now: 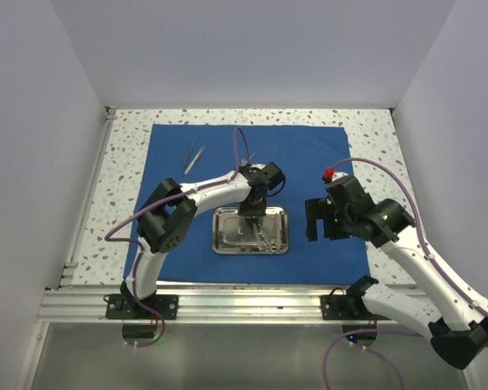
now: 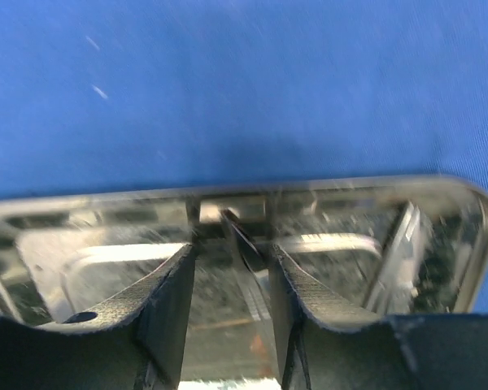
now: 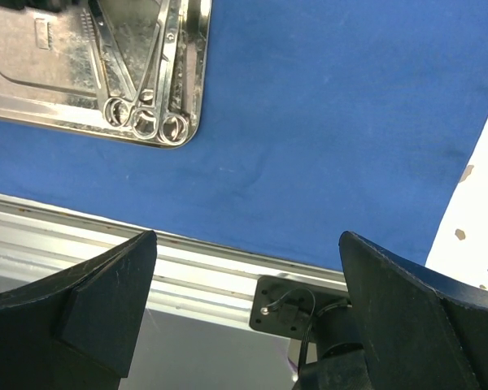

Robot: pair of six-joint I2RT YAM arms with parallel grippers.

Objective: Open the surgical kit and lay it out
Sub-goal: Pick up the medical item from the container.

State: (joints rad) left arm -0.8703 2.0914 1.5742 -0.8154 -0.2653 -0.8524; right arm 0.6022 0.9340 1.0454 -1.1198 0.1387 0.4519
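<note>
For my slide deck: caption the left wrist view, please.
Left gripper, open, straddles a thin instrument in the steel tray on blue cloth.

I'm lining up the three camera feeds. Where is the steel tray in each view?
Top external: steel tray near the picture's centre.
Left wrist: steel tray across the lower half.
Right wrist: steel tray in the top left corner, cut by the edges.
Shared landmark: the blue cloth wrap under it, seen in all three.
</note>
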